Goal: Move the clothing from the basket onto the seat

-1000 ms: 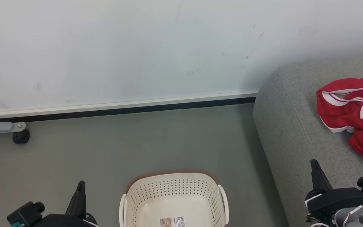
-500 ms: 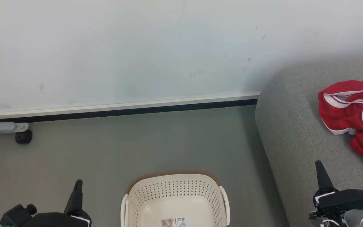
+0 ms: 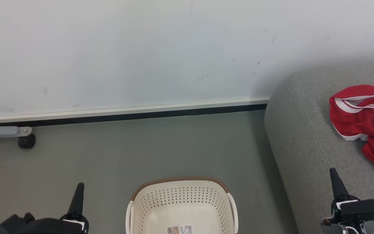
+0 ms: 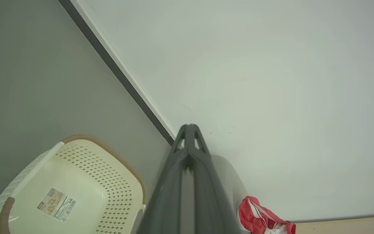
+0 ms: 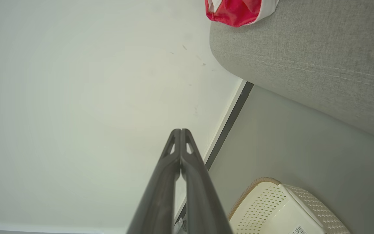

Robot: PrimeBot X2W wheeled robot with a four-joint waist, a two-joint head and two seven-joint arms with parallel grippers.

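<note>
Wall (image 3: 141,48) behind, grey floor (image 3: 161,146); seat (image 3: 304,139) on the right carries the clothing (image 3: 355,120), well apart from the basket (image 3: 180,179) on the floor between the arms. Black caster (image 3: 27,142) far left by the skirting. Left pincer (image 3: 80,188) and right pincer (image 3: 333,174) both pressed together, pinching nothing.

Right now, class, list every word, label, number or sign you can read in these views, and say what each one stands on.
White sticker label with a barcode, on the inside floor of the cream-white perforated plastic laundry basket: its print is too small and blurred to read.
No other readable text.
</note>
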